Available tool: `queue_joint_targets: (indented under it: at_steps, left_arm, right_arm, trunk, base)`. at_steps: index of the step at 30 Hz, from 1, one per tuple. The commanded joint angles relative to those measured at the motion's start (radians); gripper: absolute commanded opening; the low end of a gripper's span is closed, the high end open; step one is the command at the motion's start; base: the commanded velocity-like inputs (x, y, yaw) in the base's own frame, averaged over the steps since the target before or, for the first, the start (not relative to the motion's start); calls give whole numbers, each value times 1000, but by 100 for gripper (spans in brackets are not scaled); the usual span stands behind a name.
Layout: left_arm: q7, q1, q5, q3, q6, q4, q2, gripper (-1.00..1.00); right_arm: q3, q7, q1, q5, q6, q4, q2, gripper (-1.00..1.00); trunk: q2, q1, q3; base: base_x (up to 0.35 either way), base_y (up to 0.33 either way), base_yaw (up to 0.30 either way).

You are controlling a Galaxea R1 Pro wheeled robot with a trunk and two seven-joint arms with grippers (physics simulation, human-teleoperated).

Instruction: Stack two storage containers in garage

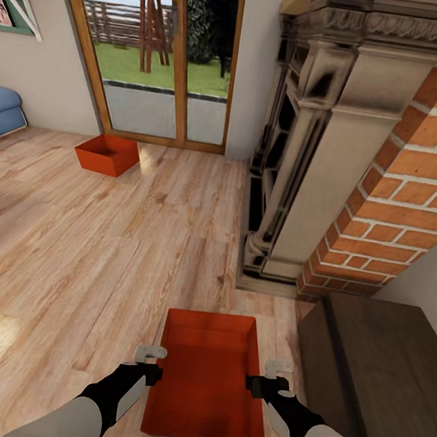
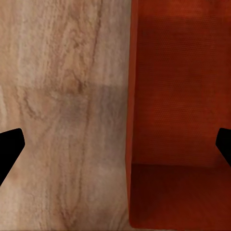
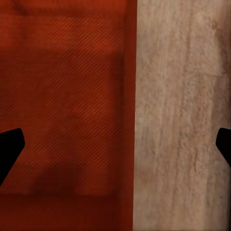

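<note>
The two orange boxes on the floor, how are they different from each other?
The near container lies right in front of the robot, between the left gripper and right gripper; the far container sits by the glass doors with no gripper near. The near container lines up straight ahead; the far container is turned at an angle. Both are orange-red, open on top, empty, and rest on the wood floor.

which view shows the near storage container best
The head view: the near storage container appears whole on the wood floor, with the left pincer and right pincer at its side walls. Each wrist view shows just part of its walls and part of its inside, beside floor planks.
</note>
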Motion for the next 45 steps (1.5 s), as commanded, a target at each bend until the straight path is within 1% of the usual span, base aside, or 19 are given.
queue_joint_targets:
  at_steps: [1,27,37,45]
  left_arm:
    - [4,0,4,1,5,-2,0,100]
    - [4,0,4,1,5,-1,-1,100]
    - [4,0,4,1,5,-3,0,100]
    - [4,0,4,1,5,-3,0,100]
  right_arm:
    - [9,-4,-1,-9,-3,0,0,100]
    - [9,-4,-1,-9,-4,0,0,100]
    - [9,-4,-1,-10,-4,0,-4,100]
    - [9,-4,-1,-12,-4,2,-19,100]
  trunk:
    - [-8,4,-4]
    - [-190,103,-85]
    - [-190,103,-85]
    - [-190,103,-85]
  base:
    - [0,0,0]
    - [0,0,0]
    - [0,0,0]
    - [0,0,0]
